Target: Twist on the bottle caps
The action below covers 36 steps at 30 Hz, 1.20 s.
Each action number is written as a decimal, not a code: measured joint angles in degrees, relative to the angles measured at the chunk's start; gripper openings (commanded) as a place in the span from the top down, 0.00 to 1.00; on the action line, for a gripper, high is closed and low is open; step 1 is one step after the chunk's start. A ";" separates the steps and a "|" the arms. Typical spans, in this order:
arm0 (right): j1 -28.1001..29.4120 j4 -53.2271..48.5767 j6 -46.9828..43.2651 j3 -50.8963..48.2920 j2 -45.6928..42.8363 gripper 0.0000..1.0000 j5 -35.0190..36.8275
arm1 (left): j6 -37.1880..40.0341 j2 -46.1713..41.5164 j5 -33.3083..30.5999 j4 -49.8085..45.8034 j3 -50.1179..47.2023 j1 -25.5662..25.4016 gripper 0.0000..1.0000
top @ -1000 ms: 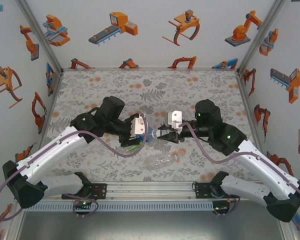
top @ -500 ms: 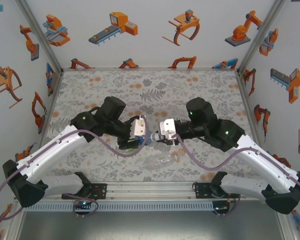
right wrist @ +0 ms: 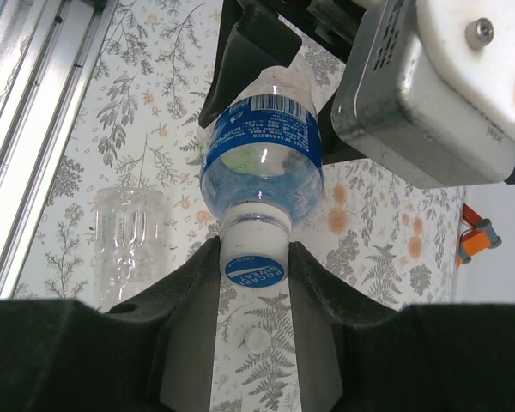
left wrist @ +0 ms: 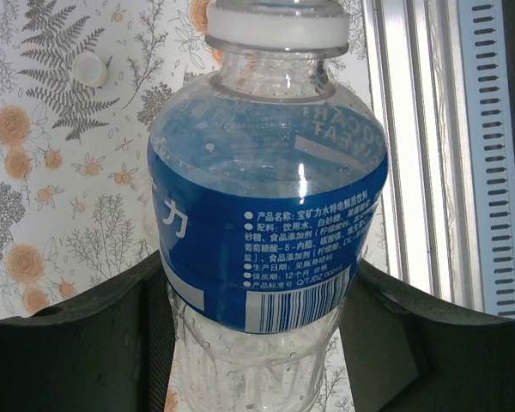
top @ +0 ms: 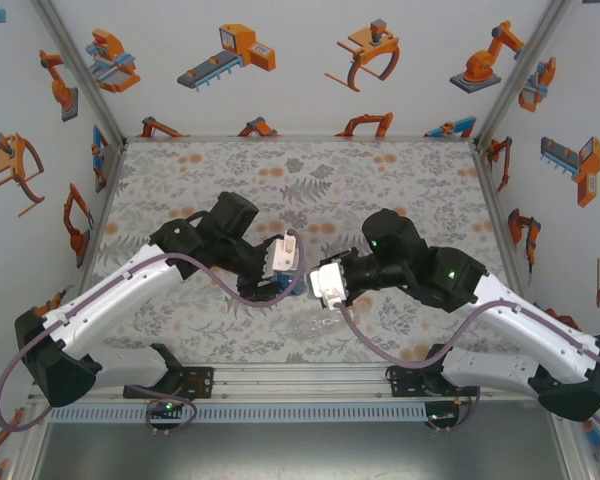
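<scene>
My left gripper (left wrist: 256,348) is shut on the lower body of the blue-labelled bottle (left wrist: 266,206), which it holds off the mat. A white cap (right wrist: 254,257) with a blue top sits on the bottle's neck, and my right gripper (right wrist: 254,247) is shut on this cap from both sides. In the top view the two grippers meet at the table's middle, left gripper (top: 292,270) against right gripper (top: 308,278). A loose white cap (right wrist: 257,340) lies on the floral mat below the held bottle, also seen as a loose cap (left wrist: 90,69) from the left wrist.
A colourless bottle (top: 318,322) lies on its side on the mat just in front of the grippers, visible too as the colourless bottle (right wrist: 129,232). The metal rail (top: 300,378) runs along the near table edge. Illustrated walls enclose the other three sides.
My right wrist has turned a little while staying on the cap, its white camera housing swinging toward the near table edge, and the arm has shifted slightly left. The left arm nudged slightly right.
</scene>
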 measured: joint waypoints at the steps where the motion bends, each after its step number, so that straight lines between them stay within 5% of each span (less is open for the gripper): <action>1: 0.02 0.26 0.26 -0.11 -0.15 1.00 0.04 | 0.00 0.00 0.09 0.20 0.00 0.00 1.00; 11: -0.20 0.98 21.62 0.96 2.14 1.00 2.16 | 0.00 -1.16 -1.57 1.07 -1.62 -0.02 1.00; 29: -14.34 11.19 106.27 -7.76 2.45 1.00 5.70 | -3.85 -2.36 -8.48 20.68 -11.34 0.42 1.00; 34: -16.24 13.66 116.17 -11.04 1.64 0.99 6.86 | -4.66 -0.26 -9.38 22.75 -11.41 0.68 1.00; 36: -16.24 13.64 116.41 -10.91 1.66 0.87 7.69 | -4.79 -0.02 -9.35 23.37 -11.41 0.81 1.00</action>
